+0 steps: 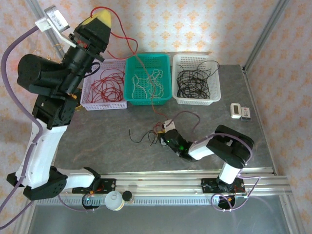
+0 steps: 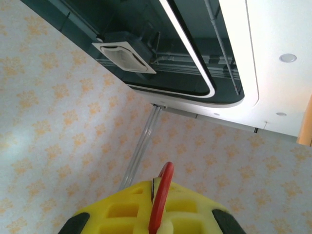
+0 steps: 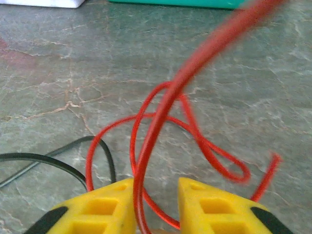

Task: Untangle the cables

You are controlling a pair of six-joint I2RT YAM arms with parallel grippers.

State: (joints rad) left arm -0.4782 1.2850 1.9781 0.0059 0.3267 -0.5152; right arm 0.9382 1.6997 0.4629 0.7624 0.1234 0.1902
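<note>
Raised high above the worktop (image 1: 97, 141), the left gripper (image 2: 153, 195) is clamped tight on a red cable (image 2: 167, 170). The cable runs down past the green basket (image 1: 136, 101) to the tangle of cables (image 1: 148, 134). There the right gripper (image 3: 156, 187) sits low, fingers part-open either side of a red strand (image 3: 146, 126), not visibly pinching it. The step in hand appears to be drawing red free of the black strands (image 3: 48, 161); next, the right gripper likely must grip the red cable while the left lets go.
</note>
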